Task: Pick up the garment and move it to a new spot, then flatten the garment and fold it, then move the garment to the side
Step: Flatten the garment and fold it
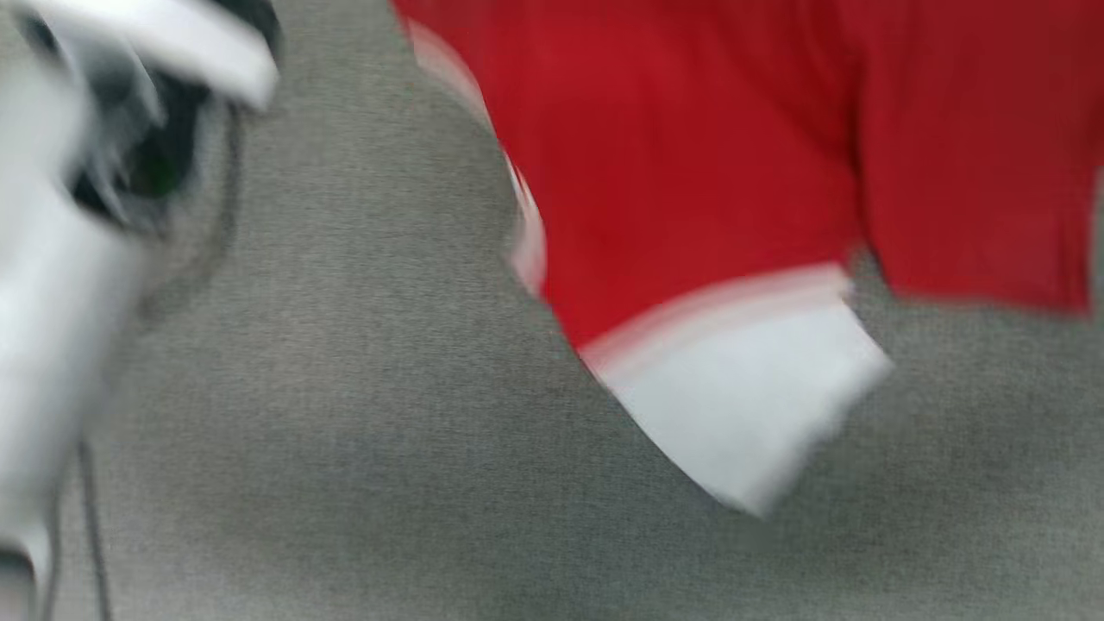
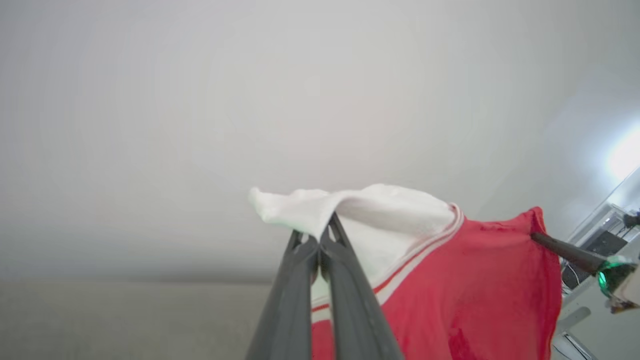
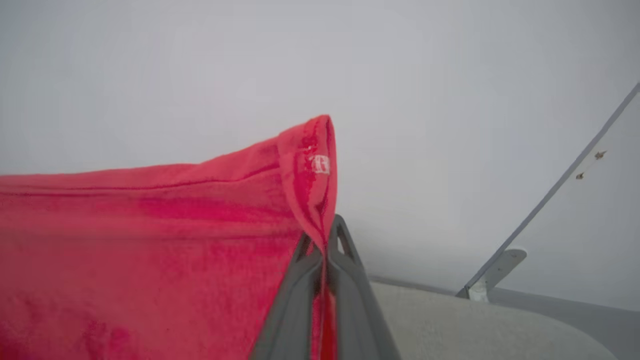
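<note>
The garment (image 1: 690, 172), a red jersey T-shirt with white sleeves and striped trim, hangs in the air over the grey surface, blurred in the head view, one white sleeve (image 1: 750, 405) dangling low. My left gripper (image 2: 319, 235) is shut on the white sleeve (image 2: 370, 210) of the garment (image 2: 475, 290), which drapes to its right. My right gripper (image 3: 324, 240) is shut on a red hem corner of the garment (image 3: 150, 240), cloth pinched between its fingers. In the left wrist view the right gripper's fingers (image 2: 565, 252) reach the far red corner. The lettering is hidden.
A grey fabric-covered surface (image 1: 345, 431) spreads below the hanging shirt. My pale left forearm (image 1: 52, 302) is a blur at the left edge of the head view. A plain pale wall (image 2: 300, 100) lies behind; a grey frame bar (image 3: 550, 200) slants at the right.
</note>
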You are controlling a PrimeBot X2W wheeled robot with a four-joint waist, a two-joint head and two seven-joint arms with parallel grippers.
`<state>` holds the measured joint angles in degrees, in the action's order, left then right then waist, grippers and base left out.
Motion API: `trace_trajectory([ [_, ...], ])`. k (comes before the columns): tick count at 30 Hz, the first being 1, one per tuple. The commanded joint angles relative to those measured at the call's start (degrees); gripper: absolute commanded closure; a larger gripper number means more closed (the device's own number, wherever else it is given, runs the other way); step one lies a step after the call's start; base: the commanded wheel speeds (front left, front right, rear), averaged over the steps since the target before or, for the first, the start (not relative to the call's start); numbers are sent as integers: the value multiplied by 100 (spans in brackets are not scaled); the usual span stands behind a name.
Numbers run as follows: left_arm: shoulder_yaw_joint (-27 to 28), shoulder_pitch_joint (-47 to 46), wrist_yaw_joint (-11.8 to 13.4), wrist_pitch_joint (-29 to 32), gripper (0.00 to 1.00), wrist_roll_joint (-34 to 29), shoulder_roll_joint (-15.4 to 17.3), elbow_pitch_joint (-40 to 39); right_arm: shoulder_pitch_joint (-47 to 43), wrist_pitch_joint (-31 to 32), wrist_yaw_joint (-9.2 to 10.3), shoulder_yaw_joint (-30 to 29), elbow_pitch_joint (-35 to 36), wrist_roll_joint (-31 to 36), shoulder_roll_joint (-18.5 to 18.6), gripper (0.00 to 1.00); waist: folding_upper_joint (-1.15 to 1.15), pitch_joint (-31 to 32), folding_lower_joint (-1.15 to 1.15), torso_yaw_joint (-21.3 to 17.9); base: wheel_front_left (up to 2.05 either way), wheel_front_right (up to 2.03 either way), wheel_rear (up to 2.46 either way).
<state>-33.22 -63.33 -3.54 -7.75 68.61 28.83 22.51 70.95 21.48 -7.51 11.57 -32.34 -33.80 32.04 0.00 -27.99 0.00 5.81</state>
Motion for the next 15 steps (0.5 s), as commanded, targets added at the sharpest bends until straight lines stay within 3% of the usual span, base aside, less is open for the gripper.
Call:
trace_trajectory([
  [1,71,-225,26,3,100,-9,-8,94,144,-77,5,-45,-78,52,-27,100,0,-60,0,-52,0,0,0],
  [5,401,-1550,53,-87,100,-32,-181,871,991,-585,9,-322,-590,380,-209,100,0,-190,0,-143,0,0,0],
  [9,756,-2460,-104,-370,100,167,-413,1452,1581,-1293,17,-560,-1112,687,-396,100,0,-219,0,-199,0,0,0],
  [12,888,-2648,-253,-474,100,306,-554,1723,1685,-1585,17,-504,-1429,798,-486,100,0,-173,0,-202,0,0,0],
  [15,663,-2258,-356,-451,100,311,-676,1806,1377,-1693,16,-278,-1641,754,-496,100,0,-101,0,-189,0,0,0],
])
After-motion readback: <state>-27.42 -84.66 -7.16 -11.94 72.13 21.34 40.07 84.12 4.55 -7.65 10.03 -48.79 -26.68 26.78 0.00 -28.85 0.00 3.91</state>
